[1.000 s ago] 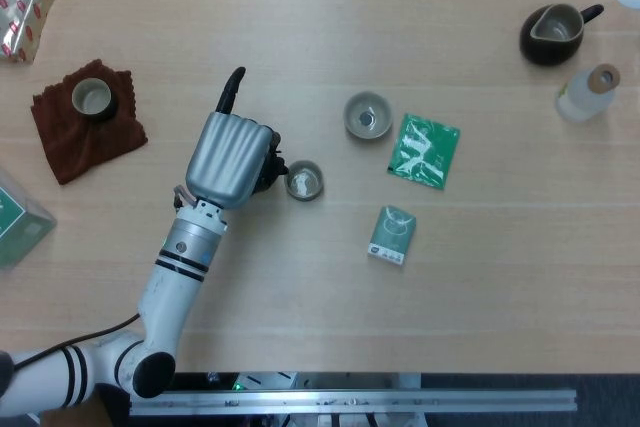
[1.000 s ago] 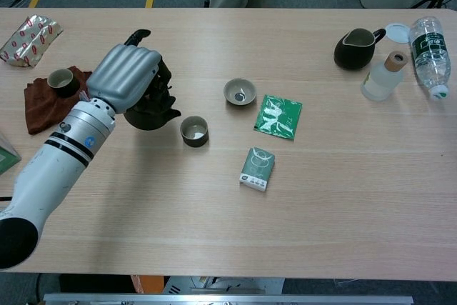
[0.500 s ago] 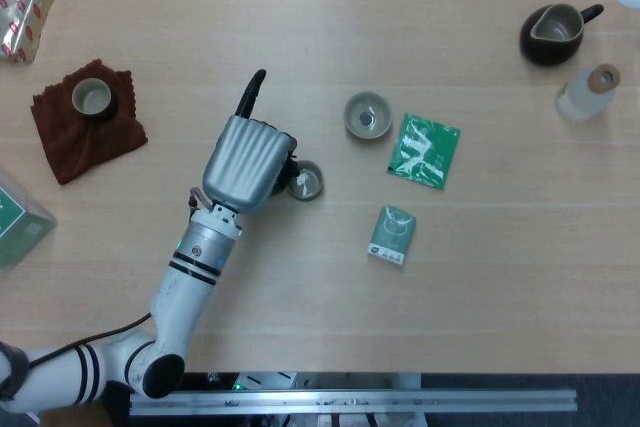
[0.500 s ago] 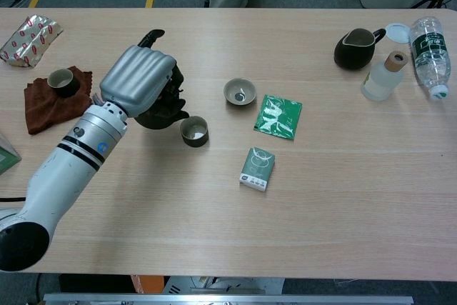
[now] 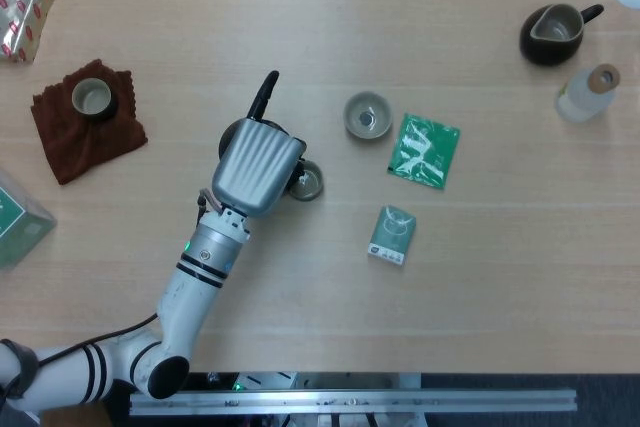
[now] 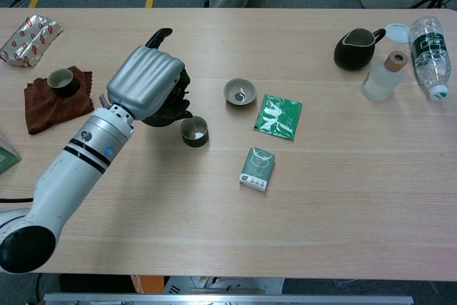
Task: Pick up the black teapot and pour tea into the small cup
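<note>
Now the black teapot [image 6: 166,107] sits left of centre in the chest view, mostly hidden under the left hand [image 6: 146,83], which wraps its body and holds it; its long handle [image 5: 263,95] sticks up toward the top of the frame. We judge the pot tilted toward the small cup [image 6: 193,131], which stands just beside it on the right, spout end over or near the rim; whether liquid runs we cannot tell. Pouring step in hand, we judge. Next move calls for a steady tilt over the cup, then levelling the pot and setting it down well apart from the cup.

Outward: a second small bowl-like cup [image 6: 240,91] up and right, a green packet [image 6: 278,116] beside it, a small green box [image 6: 257,168] below. Far right top, a dark pitcher [image 6: 355,48], a small bottle [image 6: 380,76], a water bottle [image 6: 429,46]. Far left, a cup on a brown cloth [image 6: 48,101], a foil pack [image 6: 30,38] above. Right hand not seen in either view. Table [image 6: 343,205] is light wood.
</note>
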`<state>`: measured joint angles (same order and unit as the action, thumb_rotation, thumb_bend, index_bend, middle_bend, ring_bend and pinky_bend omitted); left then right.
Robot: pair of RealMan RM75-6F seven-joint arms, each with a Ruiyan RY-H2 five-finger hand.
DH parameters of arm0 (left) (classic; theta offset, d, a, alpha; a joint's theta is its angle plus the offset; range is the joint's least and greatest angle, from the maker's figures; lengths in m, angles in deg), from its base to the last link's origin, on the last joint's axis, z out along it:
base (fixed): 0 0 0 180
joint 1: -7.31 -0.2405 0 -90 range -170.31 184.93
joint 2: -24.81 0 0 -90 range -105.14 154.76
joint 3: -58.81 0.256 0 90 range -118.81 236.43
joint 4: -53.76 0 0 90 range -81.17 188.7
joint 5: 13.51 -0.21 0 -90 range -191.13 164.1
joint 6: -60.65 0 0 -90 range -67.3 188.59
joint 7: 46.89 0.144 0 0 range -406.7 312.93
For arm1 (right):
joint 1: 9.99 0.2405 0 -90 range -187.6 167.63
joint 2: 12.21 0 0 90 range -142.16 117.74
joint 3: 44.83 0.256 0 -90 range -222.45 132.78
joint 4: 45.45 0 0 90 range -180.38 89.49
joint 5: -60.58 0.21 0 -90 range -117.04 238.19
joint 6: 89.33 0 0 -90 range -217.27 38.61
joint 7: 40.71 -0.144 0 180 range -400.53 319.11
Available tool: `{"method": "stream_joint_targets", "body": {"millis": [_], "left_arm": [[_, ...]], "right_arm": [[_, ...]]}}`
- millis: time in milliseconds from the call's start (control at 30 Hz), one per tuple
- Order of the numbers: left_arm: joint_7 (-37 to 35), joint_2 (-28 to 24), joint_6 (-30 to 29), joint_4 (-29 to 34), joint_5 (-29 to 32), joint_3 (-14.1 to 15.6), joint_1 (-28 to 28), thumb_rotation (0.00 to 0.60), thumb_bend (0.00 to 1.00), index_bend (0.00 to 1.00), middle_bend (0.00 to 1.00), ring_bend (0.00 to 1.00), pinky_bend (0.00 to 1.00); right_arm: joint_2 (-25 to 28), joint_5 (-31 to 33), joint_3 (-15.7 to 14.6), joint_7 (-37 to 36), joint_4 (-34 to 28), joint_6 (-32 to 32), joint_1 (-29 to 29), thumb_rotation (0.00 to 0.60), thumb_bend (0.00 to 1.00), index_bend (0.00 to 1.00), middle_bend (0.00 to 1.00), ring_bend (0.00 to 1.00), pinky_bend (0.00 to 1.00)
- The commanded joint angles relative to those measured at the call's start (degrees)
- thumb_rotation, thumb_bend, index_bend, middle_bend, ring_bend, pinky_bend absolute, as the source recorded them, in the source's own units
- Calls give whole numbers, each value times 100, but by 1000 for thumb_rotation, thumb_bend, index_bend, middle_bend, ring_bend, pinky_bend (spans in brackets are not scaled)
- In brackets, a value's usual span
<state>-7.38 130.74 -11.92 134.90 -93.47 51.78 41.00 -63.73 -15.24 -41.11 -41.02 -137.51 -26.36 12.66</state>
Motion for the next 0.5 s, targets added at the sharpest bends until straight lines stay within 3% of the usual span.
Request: {"method": "stream_joint_targets", "body": {"millis": [33,500], "left_arm": [[48,38,-42,-76,-81,30,10,599,303,872,974,767,56],[178,35,-66,-199,-308,114,20,600,302,871,974,766,55]], "right_arm": [[2,-14,10,-27,15,-2,-18,600,185,145,213,115,164],[-12,-76,57,-110,58,-25,-85,600,185,145,213,115,164]]}}
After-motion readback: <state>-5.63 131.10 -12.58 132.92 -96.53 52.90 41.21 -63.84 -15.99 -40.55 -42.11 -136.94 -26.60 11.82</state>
